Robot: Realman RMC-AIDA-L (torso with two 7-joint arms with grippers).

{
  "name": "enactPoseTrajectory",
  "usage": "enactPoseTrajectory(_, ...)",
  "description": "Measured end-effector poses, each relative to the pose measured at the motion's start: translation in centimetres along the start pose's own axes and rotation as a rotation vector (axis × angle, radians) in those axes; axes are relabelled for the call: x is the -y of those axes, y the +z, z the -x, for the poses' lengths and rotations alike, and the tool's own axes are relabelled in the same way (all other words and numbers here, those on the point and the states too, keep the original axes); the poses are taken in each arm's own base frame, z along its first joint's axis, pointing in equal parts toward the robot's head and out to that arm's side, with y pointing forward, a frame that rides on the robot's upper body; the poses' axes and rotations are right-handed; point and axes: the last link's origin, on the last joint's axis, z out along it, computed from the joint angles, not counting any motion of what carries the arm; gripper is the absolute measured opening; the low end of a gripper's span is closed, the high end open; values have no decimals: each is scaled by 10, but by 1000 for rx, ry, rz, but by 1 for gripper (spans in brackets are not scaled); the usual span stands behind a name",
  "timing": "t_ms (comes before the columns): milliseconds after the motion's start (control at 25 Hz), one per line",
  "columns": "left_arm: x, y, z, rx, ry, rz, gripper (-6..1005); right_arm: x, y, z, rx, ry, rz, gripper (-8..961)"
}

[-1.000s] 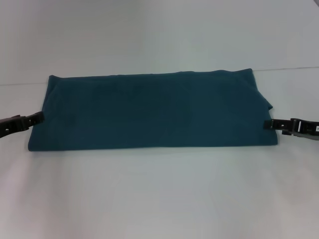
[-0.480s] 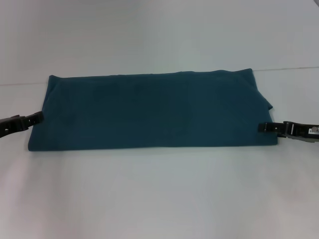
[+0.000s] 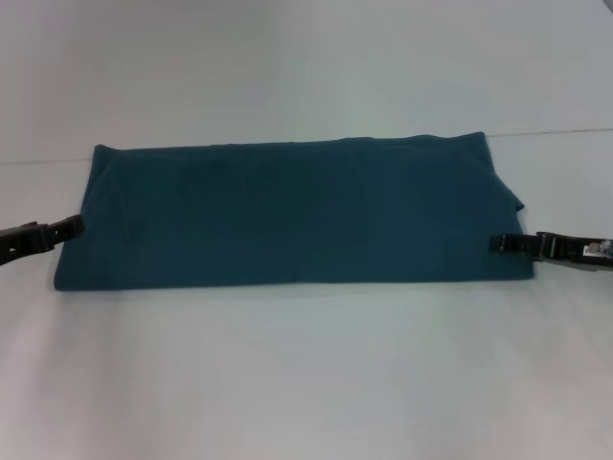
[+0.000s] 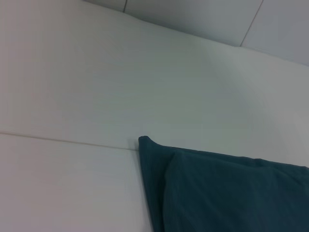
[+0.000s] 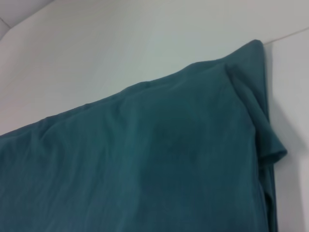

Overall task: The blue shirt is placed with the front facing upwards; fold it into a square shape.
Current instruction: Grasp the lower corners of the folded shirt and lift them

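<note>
Head view, near to far. Lower half of frame: bare white table (image 3: 306, 374).

Mid-frame: the blue shirt (image 3: 297, 216) lies flat on the table as a wide, low band running from centre-left to centre-right of the frame, plain teal side up, no print showing. Its near edge is a straight line. Its far edge runs roughly parallel, sitting on or just beyond a thin seam line in the table surface.

Left gripper (image 3: 69, 228): at the left edge of the frame, level with the lower part of the shirt's left end, tip touching the cloth edge. Cannot tell if its claw is open or closed.

Right gripper (image 3: 500, 242): at the right edge of the frame, tip lying over the shirt's right end near its lower right corner. Cannot tell its claw state either, but no cloth is pinched.

Right end of shirt: a small flap of fabric (image 5: 270, 145) juts out past the main edge, seen in the right wrist view as a folded layer along the side of the cloth.

Left wrist view: the far left corner (image 4: 145, 141) of the shirt lies on the seam line, a second layer visible inside the edge.

Far: white table continues to the top of the frame.
</note>
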Motion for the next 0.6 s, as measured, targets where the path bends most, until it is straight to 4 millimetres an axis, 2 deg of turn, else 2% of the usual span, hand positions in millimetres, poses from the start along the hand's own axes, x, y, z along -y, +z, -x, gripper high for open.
enactPoseTrajectory(80, 0, 0, 0, 0, 0, 0, 725, -1, 1, 0, 0, 1, -1, 810)
enactPoseTrajectory(520, 1, 0, 0, 0, 0, -4, 724, 0, 8, -2, 1, 14, -21, 579)
enactPoseTrajectory(600, 1, -1, 1, 1, -1, -5, 724, 0, 8, -2, 1, 14, -21, 493)
